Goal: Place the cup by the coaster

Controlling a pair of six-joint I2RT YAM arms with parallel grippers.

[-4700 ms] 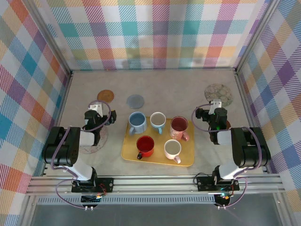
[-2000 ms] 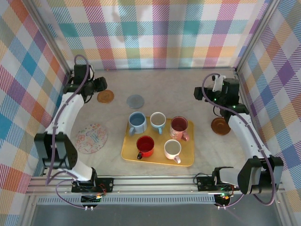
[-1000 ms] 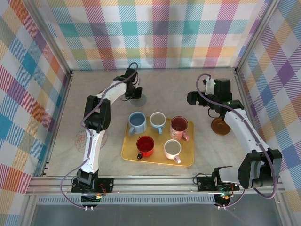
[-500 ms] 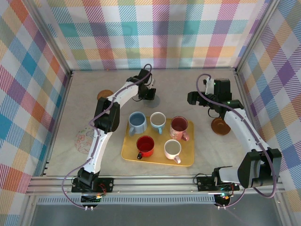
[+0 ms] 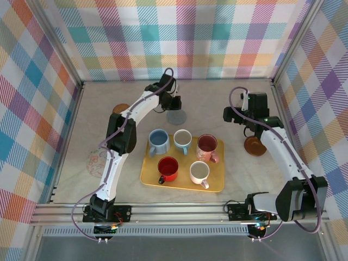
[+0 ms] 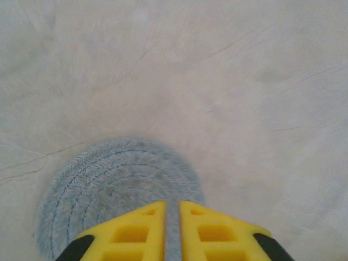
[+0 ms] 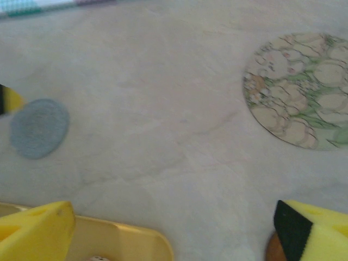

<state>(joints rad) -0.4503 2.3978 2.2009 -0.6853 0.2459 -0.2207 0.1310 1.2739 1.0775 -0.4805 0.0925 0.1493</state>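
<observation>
Grey counter (image 5: 206, 98) is used as the work surface. Yellow tray (image 5: 180, 185) is seated mid-counter, toward the near side.

Left end effector (image 5: 173, 105) (image 6: 172, 215) is moving quickly, low by the grey-blue coaster (image 5: 176, 117) (image 6: 109, 179) (image 7: 39, 128). Its fingers are nearly closed, with only a thin slit seen between them. The tips are by the coaster's far edge; a pinch on it cannot be confirmed.

Right end effector (image 5: 227, 114) (image 7: 174, 217) is spread wide with nothing gripped, over bare counter just beyond the tray's far right corner.

Marbled coaster (image 7: 299, 89) is seen ahead of it, to the right. Floral coaster (image 5: 97, 160) is found well left of the tray.

All five cups are seated upright in the tray:
- Far row: blue cup (image 5: 158, 141), white cup (image 5: 182, 140), pink cup (image 5: 207, 145).
- Near row: red cup (image 5: 168, 167), pink-handled cup (image 5: 199, 172).

The grey-blue coaster is laid flat just beyond the tray's far edge, nearest the white cup but apart from it.

Right brown coaster (image 5: 254, 145) is placed right of the tray. Left brown coaster (image 5: 119, 109) is partly hidden by the left arm.
</observation>
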